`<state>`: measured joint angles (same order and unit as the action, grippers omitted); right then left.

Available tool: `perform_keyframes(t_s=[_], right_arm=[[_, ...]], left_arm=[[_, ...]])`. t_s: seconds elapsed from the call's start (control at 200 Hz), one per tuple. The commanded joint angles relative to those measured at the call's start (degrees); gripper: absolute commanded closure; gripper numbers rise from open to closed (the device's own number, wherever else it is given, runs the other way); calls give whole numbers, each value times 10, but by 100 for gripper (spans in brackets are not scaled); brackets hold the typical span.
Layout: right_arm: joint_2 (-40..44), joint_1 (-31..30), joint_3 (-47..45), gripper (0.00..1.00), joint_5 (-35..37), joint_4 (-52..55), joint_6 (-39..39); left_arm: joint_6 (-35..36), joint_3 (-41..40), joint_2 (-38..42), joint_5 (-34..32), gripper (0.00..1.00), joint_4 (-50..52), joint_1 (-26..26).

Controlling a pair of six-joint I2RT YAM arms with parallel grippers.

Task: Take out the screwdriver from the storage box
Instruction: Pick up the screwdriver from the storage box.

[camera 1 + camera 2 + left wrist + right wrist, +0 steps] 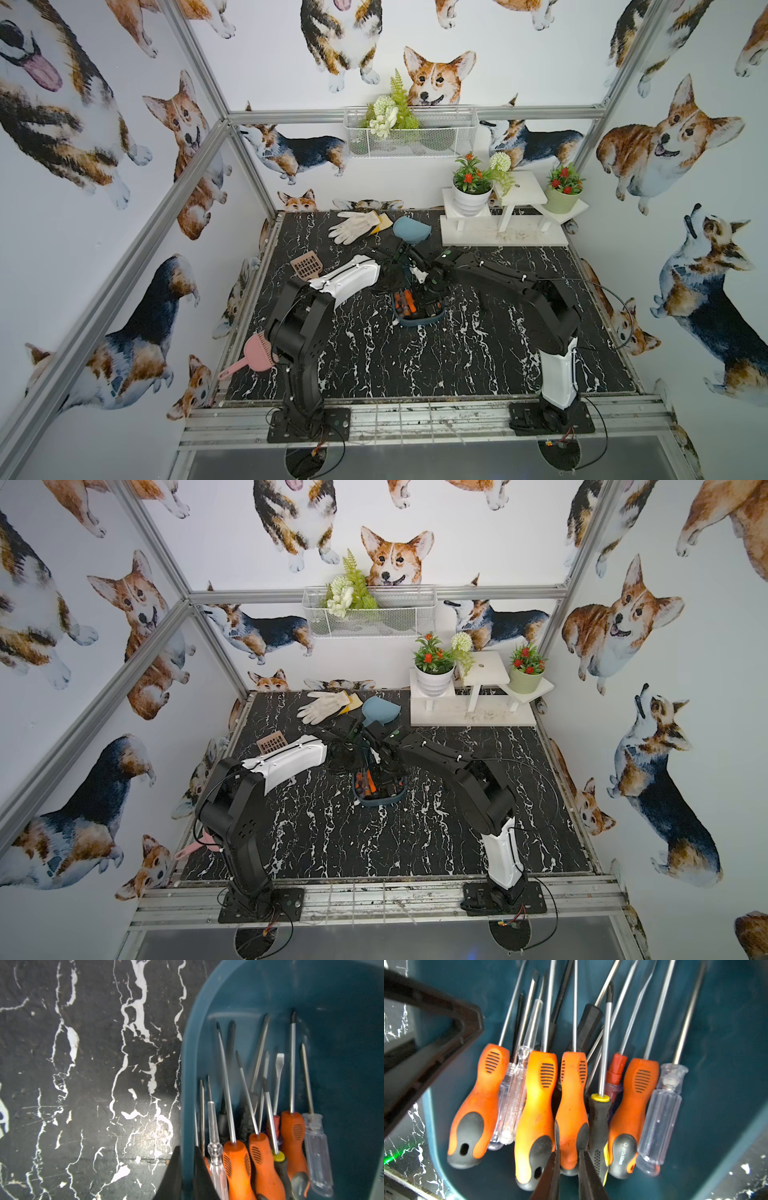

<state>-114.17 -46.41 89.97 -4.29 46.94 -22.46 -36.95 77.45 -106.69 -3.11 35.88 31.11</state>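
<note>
I have the storage box (419,322) — a dark teal plastic tub with rounded corners — sitting near the middle of the black, white-veined marble tabletop (374,365), with both arms reaching in over it. In the wrist views its floor holds a row of screwdrivers lying side by side.

My left gripper (186,1148) is clamped on the tub's side wall, one black finger outside and one inside.

My right gripper (569,1147) is down among the handles. Its two fingers sit tight against either side of an orange screwdriver (571,1101) with a black rubber butt, near the butt end — closed on it, as far as I can see. That tool lies inside the box, pressed between a black screwdriver with a yellow collar (599,1122) and another orange handle (535,1105). A clear plastic-handled screwdriver (660,1118) lies at the end of the row.
</note>
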Motion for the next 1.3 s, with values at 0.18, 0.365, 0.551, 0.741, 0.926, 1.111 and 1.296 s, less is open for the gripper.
perform_keyframes(t_s=[0.18,0.365,0.551,0.741,0.926,1.111,1.296], right_arm=[[-30,1,-1,52,2,8,1],[-57,1,10,56,2,15,2],[-60,1,6,76,9,20,1],[-38,1,0,86,18,12,-1],[-9,3,-4,93,28,1,-7],[29,11,-15,100,36,-15,-16],[45,21,-18,100,39,-11,-14]], left_arm=[[3,11,-1,0,89,-9,-1],[2,7,1,0,89,-9,-1],[2,5,-1,-2,89,-9,-1],[0,3,-4,-2,89,-11,-2],[2,1,-4,-7,89,-9,-2],[3,-1,-8,-10,90,-10,-3],[4,4,-12,-15,94,-7,-2]])
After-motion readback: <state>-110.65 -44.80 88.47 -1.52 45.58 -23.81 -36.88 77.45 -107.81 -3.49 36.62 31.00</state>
